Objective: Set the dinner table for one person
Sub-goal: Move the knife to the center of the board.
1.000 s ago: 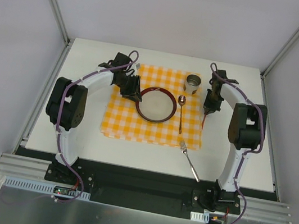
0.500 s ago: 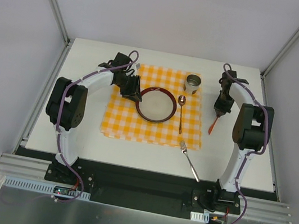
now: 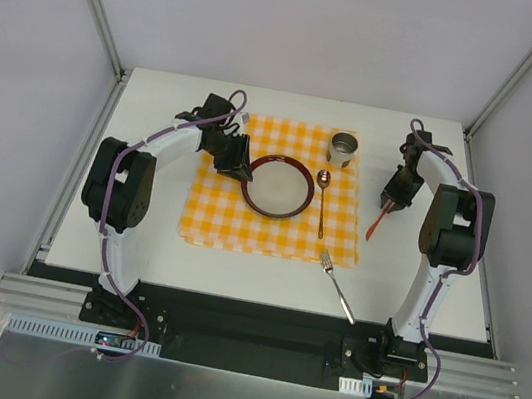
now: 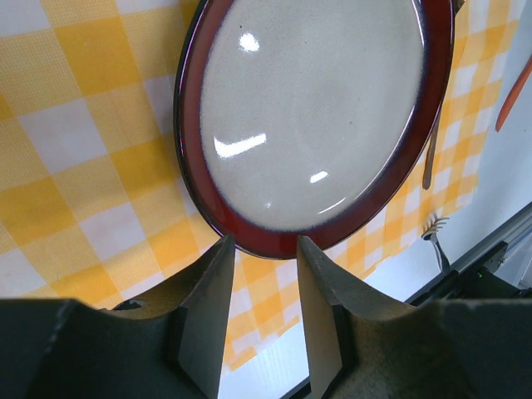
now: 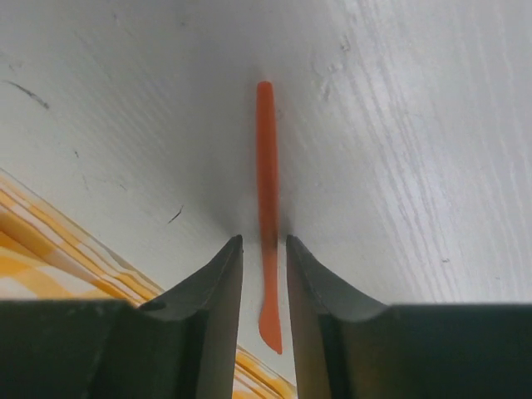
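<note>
An orange knife (image 3: 377,222) lies slanted on the white dinner table (image 3: 154,141), just right of the checked cloth (image 3: 213,212). My right gripper (image 3: 393,200) stands at its far end. In the right wrist view the knife (image 5: 266,166) runs between my narrowly parted jaws (image 5: 263,241), with a small gap on each side. My left gripper (image 3: 238,167) is open and empty at the left rim of the red-rimmed plate (image 3: 276,187). In the left wrist view its tips (image 4: 264,241) sit just short of the plate rim (image 4: 274,245).
A metal cup (image 3: 342,151) stands on the cloth's far right corner. A spoon (image 3: 322,203) lies on the cloth right of the plate. A fork (image 3: 338,285) lies slanted on the table off the cloth's near right corner.
My right gripper moved right, off the cloth's edge, taking the orange knife with it onto the bare table. The left arm, plate, spoon and fork have not moved.
</note>
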`<state>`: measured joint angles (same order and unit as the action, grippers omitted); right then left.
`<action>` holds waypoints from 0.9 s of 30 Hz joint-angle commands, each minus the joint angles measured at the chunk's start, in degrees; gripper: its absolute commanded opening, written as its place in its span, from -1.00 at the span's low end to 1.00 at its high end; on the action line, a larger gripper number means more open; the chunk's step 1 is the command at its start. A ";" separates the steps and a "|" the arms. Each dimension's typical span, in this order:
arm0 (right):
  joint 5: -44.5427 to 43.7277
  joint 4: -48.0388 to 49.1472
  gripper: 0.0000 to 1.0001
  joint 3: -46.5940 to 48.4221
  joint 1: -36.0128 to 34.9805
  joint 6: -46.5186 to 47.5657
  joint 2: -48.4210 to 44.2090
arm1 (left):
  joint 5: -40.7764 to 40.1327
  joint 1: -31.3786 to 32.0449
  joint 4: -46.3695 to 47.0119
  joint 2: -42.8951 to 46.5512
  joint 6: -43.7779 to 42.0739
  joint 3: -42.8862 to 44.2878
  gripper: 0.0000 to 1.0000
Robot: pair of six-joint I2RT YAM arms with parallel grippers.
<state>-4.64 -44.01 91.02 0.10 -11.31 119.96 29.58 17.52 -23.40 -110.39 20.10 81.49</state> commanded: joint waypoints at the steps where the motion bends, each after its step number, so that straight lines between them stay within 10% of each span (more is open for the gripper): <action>1: 3.85 0.85 -0.29 -1.54 -0.19 -1.08 -3.85 | 1.18 -0.47 -0.60 1.40 -0.59 0.60 -0.29; 16: -7.04 -5.74 -0.21 8.81 -1.94 5.15 -2.63 | 1.27 -0.38 -0.68 2.02 -0.15 0.51 -0.29; 27: -7.04 -6.70 -0.97 16.46 -1.86 7.88 5.89 | 0.83 -0.47 -0.69 0.88 -0.41 1.47 -0.29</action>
<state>-10.33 -47.64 104.09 -1.54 -5.04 124.81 29.58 17.52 -23.40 -110.39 20.12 81.49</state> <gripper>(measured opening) 0.038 0.356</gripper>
